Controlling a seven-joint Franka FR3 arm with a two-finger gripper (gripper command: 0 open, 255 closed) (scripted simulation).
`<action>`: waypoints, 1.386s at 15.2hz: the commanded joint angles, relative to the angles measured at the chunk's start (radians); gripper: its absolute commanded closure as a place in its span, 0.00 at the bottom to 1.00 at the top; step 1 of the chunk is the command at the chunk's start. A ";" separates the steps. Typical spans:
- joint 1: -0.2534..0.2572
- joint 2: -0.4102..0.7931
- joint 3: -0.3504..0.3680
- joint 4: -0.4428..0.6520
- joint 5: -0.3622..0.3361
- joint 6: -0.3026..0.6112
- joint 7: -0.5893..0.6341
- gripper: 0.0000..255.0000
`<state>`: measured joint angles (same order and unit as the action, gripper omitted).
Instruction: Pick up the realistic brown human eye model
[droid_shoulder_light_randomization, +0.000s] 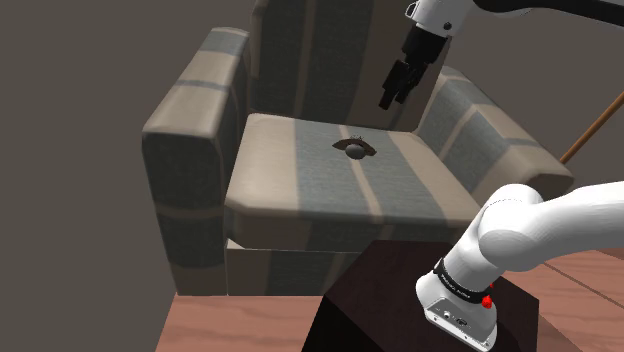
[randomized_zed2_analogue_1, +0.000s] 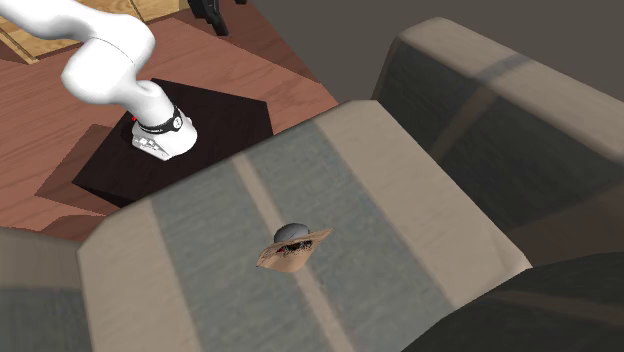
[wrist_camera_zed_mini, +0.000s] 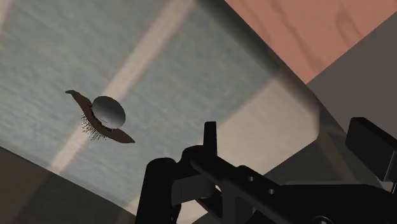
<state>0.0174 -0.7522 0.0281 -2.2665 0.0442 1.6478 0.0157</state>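
Brown-lidded eye model (randomized_zed2_analogue_1: 292, 245) lies long axis crosswise to seat (randomized_zed2_analogue_1: 400, 190) stripes.

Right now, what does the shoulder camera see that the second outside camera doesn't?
Shoulder view's extras: the whole armchair from its front, backrest included, and a slanted wooden pole. Second exterior view's extras: the lashes and tan rim of the eye model, plus pale wooden boards. Both: the eye model on the striped seat cushion, the dark stand and the white arm.

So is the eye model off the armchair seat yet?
No, it is on the seat. The eye model rests on the seat cushion, and the gripper hangs clear of it, open and empty.
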 joint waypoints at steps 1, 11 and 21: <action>0.000 0.000 0.000 0.000 0.000 0.000 0.000 0.00; -0.031 0.194 -0.200 -0.016 -0.063 0.145 -0.262 0.00; -0.045 0.506 -0.379 0.100 -0.040 0.265 -0.536 0.00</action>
<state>-0.0280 -0.2766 -0.3383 -2.1782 -0.0026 1.9024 -0.4960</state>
